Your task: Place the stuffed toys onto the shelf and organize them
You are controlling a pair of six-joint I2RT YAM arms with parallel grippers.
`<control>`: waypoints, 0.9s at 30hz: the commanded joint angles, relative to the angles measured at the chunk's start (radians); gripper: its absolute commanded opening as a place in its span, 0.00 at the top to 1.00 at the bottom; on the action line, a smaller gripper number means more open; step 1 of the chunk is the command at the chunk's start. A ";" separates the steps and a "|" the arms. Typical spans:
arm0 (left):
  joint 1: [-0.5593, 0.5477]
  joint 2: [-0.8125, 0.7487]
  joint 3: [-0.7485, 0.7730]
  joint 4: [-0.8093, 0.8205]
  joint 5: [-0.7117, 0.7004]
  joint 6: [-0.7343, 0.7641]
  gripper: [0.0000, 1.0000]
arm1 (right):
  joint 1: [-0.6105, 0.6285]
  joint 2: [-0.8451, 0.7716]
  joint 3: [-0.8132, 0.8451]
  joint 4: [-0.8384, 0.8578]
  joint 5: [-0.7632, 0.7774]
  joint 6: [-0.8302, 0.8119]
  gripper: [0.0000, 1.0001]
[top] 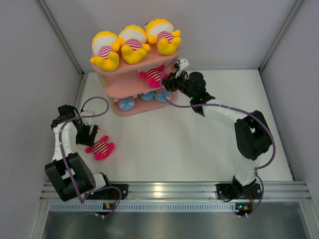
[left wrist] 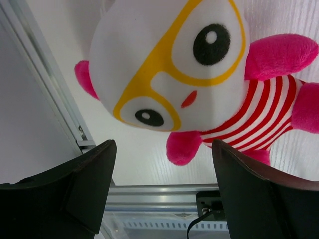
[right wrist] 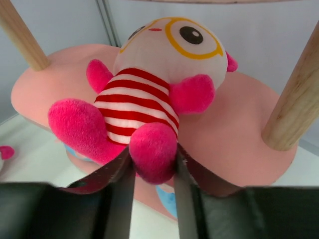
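The pink shelf point(top: 124, 87) stands at the back left. Three yellow stuffed toys point(top: 133, 44) lie on its top board, and blue-bottomed ones point(top: 126, 103) sit on the lowest board. On the middle board point(right wrist: 234, 144) lies a pink-limbed toy point(right wrist: 149, 89) in a striped shirt. My right gripper point(right wrist: 153, 164) is at the shelf's right side point(top: 167, 82), both fingers pressed against that toy's foot. Another pink toy point(left wrist: 164, 64) lies face up on the table point(top: 101, 147). My left gripper point(left wrist: 162, 164) hovers open just above and beside it, touching nothing.
Wooden uprights point(right wrist: 294, 104) stand on either side of the right gripper's approach to the middle board. The enclosure's left wall and metal rail point(left wrist: 55, 99) run close beside the left gripper. White tabletop point(top: 189, 144) lies between the arms.
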 commanded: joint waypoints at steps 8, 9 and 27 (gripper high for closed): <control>0.025 0.202 -0.044 0.158 0.097 0.062 0.19 | -0.006 -0.137 -0.019 -0.064 -0.024 -0.025 0.27; 0.023 0.232 -0.052 0.178 0.088 0.059 0.20 | -0.006 -0.156 -0.021 -0.070 -0.024 -0.025 0.25; 0.023 -0.289 0.008 -0.039 0.356 0.033 1.00 | 0.346 -0.414 -0.189 -0.139 -0.030 -0.225 0.17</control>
